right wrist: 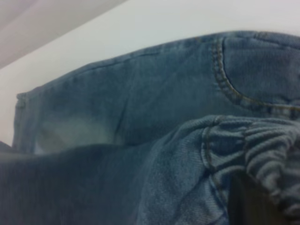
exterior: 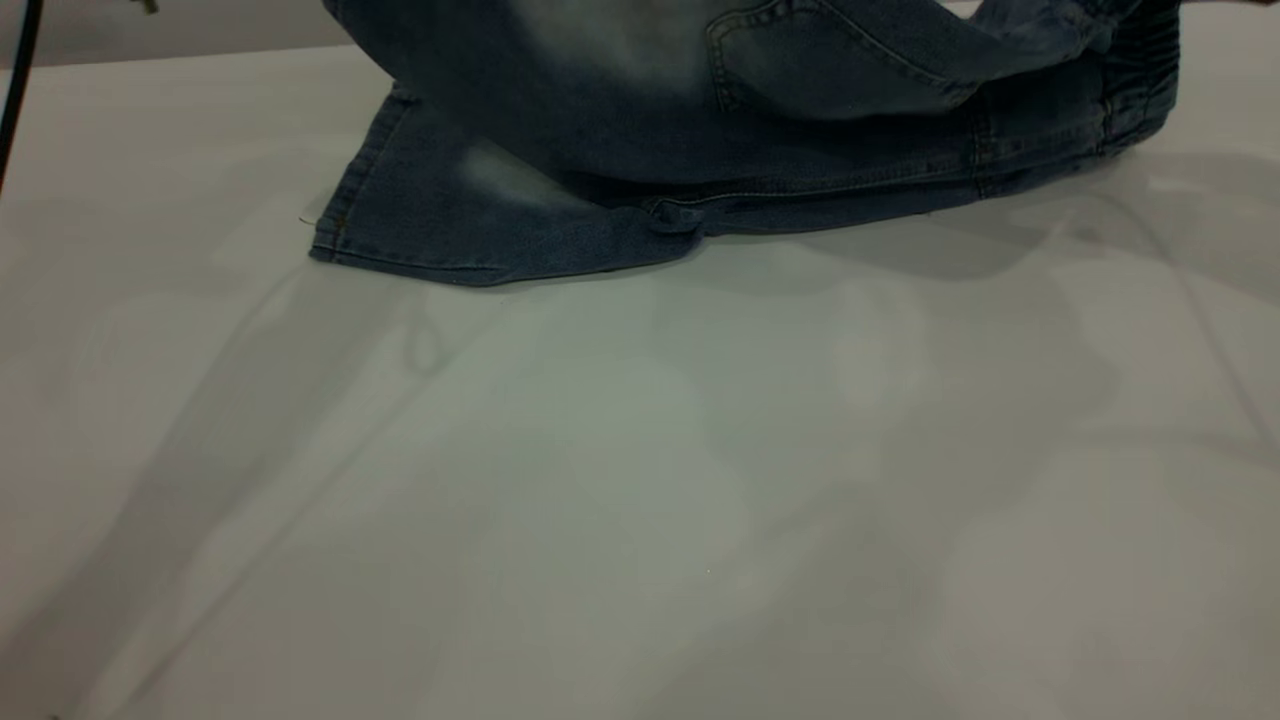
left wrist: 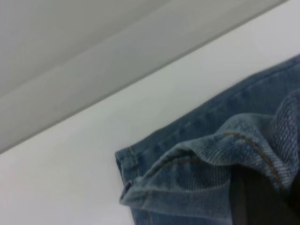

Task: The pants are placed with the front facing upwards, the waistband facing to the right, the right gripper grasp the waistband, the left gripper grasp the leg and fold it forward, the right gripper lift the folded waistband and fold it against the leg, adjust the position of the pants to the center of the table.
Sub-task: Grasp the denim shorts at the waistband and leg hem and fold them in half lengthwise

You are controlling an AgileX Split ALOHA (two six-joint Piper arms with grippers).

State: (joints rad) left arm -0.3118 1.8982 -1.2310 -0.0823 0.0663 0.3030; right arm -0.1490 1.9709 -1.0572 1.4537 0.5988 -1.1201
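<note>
You see the pants [exterior: 760, 130] at about twelve o'clock on the table [exterior: 640, 480], near its far edge, with one leg lifted off the other and the waistband [exterior: 1140, 90] raised at two o'clock, so I judge the forward fold of the leg is now under way. The left gripper [left wrist: 262, 201] is only a dark shape under the bunched hem, which drapes over it, and the right gripper [right wrist: 253, 201] is the same under the ruffled band (neither shows in the exterior view). Both seem clenched on the denim, because cloth does not hang lifted alone, but the fingers are hidden and I cannot tell for sure.
</note>
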